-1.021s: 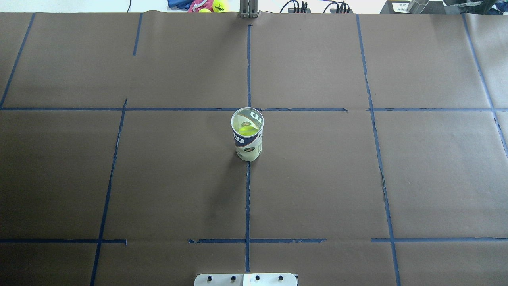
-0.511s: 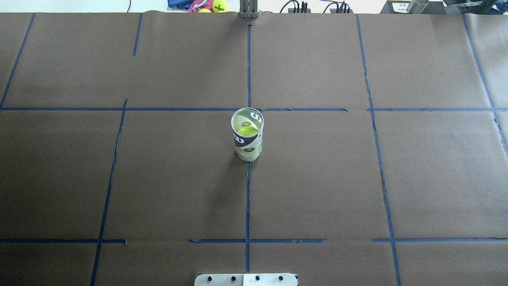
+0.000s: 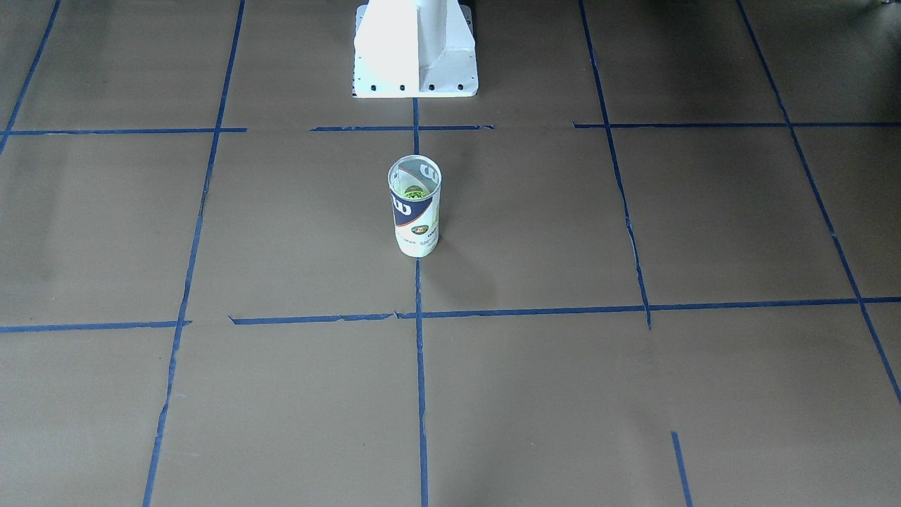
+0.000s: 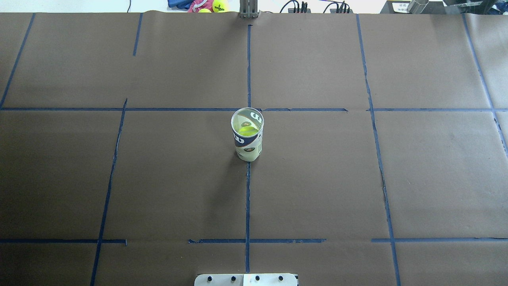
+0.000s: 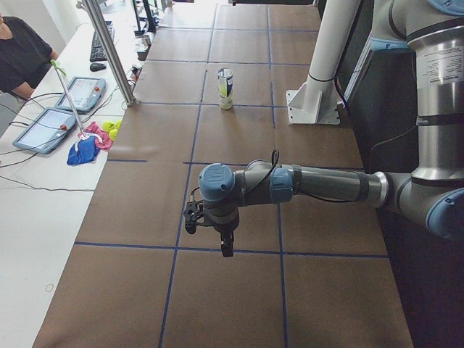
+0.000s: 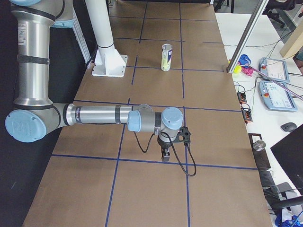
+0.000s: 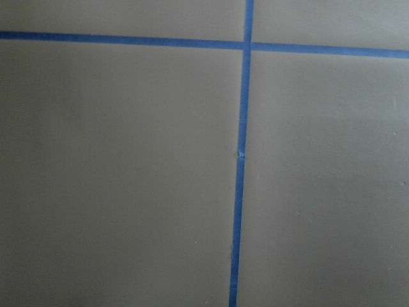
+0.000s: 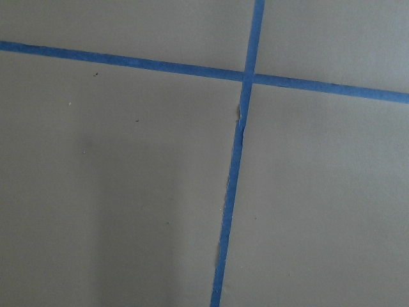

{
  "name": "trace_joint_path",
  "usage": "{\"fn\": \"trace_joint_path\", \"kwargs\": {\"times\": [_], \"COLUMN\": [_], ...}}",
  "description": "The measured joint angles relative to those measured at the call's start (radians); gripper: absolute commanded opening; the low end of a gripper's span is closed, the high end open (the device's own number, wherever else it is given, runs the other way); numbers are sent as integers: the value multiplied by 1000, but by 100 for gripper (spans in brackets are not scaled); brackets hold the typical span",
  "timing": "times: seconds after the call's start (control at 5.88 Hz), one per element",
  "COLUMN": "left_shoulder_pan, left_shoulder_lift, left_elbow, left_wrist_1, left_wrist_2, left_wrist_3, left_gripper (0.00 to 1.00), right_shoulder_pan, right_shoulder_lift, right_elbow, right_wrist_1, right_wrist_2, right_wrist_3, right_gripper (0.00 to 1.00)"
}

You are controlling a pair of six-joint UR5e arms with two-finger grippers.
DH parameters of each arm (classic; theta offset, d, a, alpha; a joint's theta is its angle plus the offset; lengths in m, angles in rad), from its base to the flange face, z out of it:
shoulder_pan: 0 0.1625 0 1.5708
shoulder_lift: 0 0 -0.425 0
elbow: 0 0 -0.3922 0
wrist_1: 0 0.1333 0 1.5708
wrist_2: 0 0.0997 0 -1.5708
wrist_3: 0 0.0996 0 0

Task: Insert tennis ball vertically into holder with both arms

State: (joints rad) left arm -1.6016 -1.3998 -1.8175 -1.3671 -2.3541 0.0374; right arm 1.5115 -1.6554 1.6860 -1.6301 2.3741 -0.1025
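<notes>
The holder (image 4: 247,143) stands upright near the table's middle on a blue tape line, open end up. It is a clear can with a navy and white label. The tennis ball (image 4: 247,130) lies inside it, yellow-green, seen through the open mouth; in the front view the ball (image 3: 412,190) sits low in the holder (image 3: 415,222). The left gripper (image 5: 226,246) hangs over bare paper far from the holder (image 5: 225,88). The right gripper (image 6: 164,153) hangs likewise at the other end, far from the holder (image 6: 166,57). I cannot tell whether either is open or shut. Both wrist views show only paper and tape.
Brown paper with blue tape lines covers the table (image 4: 357,178). The white pedestal base (image 3: 415,49) stands at the robot's edge. Loose tennis balls and cloth (image 4: 214,5) lie beyond the far edge beside a metal post (image 4: 248,10). A person (image 5: 22,51) sits by tablets (image 5: 80,94).
</notes>
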Motion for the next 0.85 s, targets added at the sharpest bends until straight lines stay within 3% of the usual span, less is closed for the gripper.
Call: {"fn": "trace_joint_path", "kwargs": {"times": [0.34, 0.85], "left_shoulder_pan": [0, 1], "left_shoulder_lift": [11, 8], "left_elbow": [5, 2], "left_wrist_1": [-8, -11], "left_wrist_2": [-5, -6], "left_wrist_3": [1, 3], "left_gripper": [100, 100], "right_shoulder_pan": [7, 2], "right_shoulder_lift": [6, 19], "right_elbow": [0, 33], "right_wrist_1": [3, -1], "right_wrist_2": [23, -11], "right_wrist_3": [-4, -18], "right_gripper": [100, 100]}}
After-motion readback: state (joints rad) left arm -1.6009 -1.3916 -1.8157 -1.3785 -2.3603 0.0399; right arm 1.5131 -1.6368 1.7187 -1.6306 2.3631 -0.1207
